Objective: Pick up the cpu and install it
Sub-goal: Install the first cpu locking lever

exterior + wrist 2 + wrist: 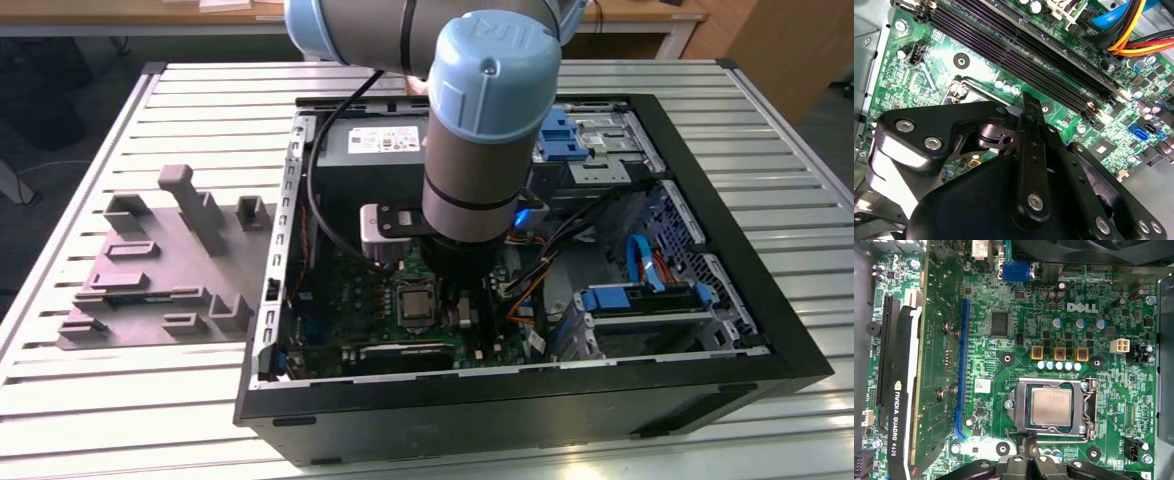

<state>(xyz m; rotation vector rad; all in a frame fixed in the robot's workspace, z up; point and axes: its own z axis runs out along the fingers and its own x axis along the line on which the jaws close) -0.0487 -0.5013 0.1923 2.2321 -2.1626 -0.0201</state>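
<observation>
The small flat square cpu with its silvery-grey metal top (1052,406) is sitting seated inside the rectangular metal-framed socket (1089,412) on the green motherboard (1019,360), as the first wrist view is showing, with the frame lying around its edges. The black claw (1026,442) is hovering just beside the socket's edge, its narrow fingers (1030,117) standing pressed together with nothing between them, apart from the chip. In the second wrist view the claw's black linkage is hanging over the board near the long dark memory slots (1019,47). In the exterior view the grey and pale-blue robot arm (481,140) is reaching down into the open black computer case (534,400), which is lying on the slatted pale metal surface (120,400). A grey moulded fixture tray (160,270) is resting on the surface just beside the case, toward the exterior view's left.
</observation>
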